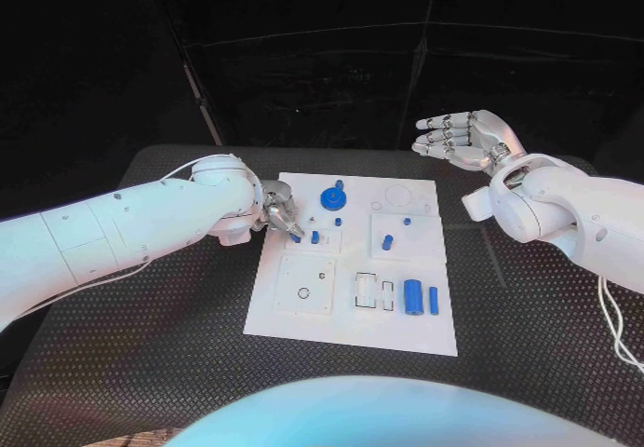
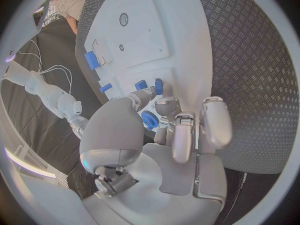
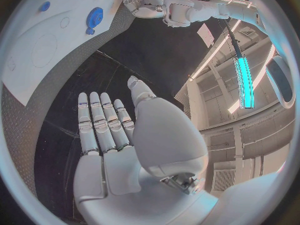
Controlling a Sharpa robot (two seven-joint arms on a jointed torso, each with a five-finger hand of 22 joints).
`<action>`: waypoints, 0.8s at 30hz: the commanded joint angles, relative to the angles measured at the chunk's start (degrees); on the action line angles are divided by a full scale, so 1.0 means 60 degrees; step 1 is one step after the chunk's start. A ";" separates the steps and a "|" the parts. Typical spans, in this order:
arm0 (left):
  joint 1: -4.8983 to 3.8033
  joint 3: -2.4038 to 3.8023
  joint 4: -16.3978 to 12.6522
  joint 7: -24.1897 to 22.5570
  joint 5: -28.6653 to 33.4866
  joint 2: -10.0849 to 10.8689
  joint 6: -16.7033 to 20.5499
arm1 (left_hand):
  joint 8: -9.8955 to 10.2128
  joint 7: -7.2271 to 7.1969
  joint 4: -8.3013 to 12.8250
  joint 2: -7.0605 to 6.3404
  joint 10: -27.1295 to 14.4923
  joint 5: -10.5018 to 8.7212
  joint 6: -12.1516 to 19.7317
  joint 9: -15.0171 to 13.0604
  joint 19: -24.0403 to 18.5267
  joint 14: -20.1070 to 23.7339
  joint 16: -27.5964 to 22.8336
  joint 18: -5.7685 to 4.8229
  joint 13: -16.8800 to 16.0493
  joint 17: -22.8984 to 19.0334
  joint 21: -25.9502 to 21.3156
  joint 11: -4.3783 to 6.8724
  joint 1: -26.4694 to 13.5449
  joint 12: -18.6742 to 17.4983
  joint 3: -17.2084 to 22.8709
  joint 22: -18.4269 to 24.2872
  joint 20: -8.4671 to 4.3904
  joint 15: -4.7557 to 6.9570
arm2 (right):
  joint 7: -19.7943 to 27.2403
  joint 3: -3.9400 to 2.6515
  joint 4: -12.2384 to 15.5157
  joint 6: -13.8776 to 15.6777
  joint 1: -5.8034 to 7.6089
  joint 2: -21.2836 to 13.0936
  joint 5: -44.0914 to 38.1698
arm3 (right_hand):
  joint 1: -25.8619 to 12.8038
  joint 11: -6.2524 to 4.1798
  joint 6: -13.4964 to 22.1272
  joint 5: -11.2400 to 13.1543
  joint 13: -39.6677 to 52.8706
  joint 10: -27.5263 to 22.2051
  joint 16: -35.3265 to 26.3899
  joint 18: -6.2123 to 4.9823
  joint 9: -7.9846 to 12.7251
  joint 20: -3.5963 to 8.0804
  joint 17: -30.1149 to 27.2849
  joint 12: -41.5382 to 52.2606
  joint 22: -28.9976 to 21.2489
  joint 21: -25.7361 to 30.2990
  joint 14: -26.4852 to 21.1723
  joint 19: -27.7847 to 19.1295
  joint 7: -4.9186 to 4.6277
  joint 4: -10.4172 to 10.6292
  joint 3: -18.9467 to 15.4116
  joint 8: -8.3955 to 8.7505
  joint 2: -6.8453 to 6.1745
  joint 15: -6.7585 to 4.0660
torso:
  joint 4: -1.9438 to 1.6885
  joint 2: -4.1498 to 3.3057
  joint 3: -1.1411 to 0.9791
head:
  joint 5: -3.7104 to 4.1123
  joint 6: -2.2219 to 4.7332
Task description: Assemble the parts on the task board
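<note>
**Left hand over a small peg; a snag is the hazard**

The left hand (image 1: 278, 210) is down at the task board's (image 1: 302, 317) left edge, fingertips (image 2: 167, 105) closing around a small blue peg (image 1: 295, 237); whether they actually pinch it I cannot tell. A second peg (image 1: 315, 237) stands just right of it, and the blue gear (image 1: 331, 197) sits a little farther away, so a crowded or skewed grip could knock either one. The right hand (image 1: 463, 137) hovers beyond the board's far right corner, fingers straight and spread, holding nothing. The blue cylinder (image 1: 413, 297) lies near the board's near right.
</note>
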State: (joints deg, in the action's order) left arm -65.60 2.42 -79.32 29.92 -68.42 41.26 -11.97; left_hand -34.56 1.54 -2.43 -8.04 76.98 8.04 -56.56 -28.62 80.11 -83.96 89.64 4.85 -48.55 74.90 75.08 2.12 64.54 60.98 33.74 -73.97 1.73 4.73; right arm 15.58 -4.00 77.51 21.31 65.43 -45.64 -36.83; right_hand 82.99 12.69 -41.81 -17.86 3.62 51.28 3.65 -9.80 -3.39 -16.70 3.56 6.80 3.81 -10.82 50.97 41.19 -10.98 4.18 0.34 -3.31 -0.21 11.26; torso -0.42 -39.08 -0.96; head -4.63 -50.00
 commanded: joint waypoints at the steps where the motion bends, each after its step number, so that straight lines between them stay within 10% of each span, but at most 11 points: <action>1: 0.0066 -0.0054 0.0028 0.0025 -0.0052 -0.0060 -0.0223 | 0.0068 -0.0004 -0.0018 0.0130 0.0006 -0.0050 -0.0088 0.0027 0.0060 -0.1006 0.0059 -0.0099 -0.0030 0.2516 0.0066 0.0032 -0.0007 0.0047 -0.0113 -0.0024 -0.0035 0.0048 | 0.0077 -0.0008 0.0031 -0.0044 0.0021 -0.0003 0.0035 | -0.0090 0.0007 0.0065 0.0032 -0.0008 -0.0056 -0.0038 0.0065 0.0012 0.0014 -0.0009 -0.0041 -0.0009 0.0050 -0.0080 0.0069 -0.0734 -0.0055 0.0023 0.0024 -0.0008 0.0007 | -0.0006 0.0002 0.0005 | 0.0006 0.0000; 24: 0.0065 -0.0056 -0.0059 0.0010 -0.0052 -0.0021 -0.0280 | 0.0108 -0.0077 -0.0323 0.0228 0.0164 -0.0033 -0.0365 0.0113 0.0169 -0.1006 0.0059 -0.0138 -0.0292 0.2516 0.0191 0.0089 -0.0160 0.0211 -0.0629 -0.0190 -0.0077 0.0090 | 0.0075 -0.0008 0.0020 -0.0064 0.0021 0.0008 0.0036 | -0.0118 0.0017 0.0082 0.0022 -0.0009 -0.0064 -0.0041 0.0071 0.0014 0.0014 -0.0012 -0.0049 -0.0012 0.0078 -0.0122 0.0085 -0.0749 -0.0075 0.0024 0.0026 -0.0003 0.0015 | -0.0009 0.0004 0.0002 | -0.0007 0.0000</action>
State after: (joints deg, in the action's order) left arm -65.54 2.35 -79.40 29.98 -68.77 41.21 -12.21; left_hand -34.18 1.13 -4.34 -7.09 77.71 8.02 -58.39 -28.01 80.60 -83.97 89.64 4.85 -50.22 74.90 76.02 2.67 63.85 61.96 30.27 -74.95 1.23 4.72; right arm 15.56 -4.00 77.50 21.25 65.43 -45.62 -36.78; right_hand 83.00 12.69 -41.81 -17.86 3.63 51.28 3.65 -9.80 -3.39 -16.70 3.57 6.80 3.82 -10.52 50.45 41.18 -10.98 4.00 0.52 -3.31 -0.21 11.36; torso -0.49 -39.07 -0.93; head -4.66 -50.00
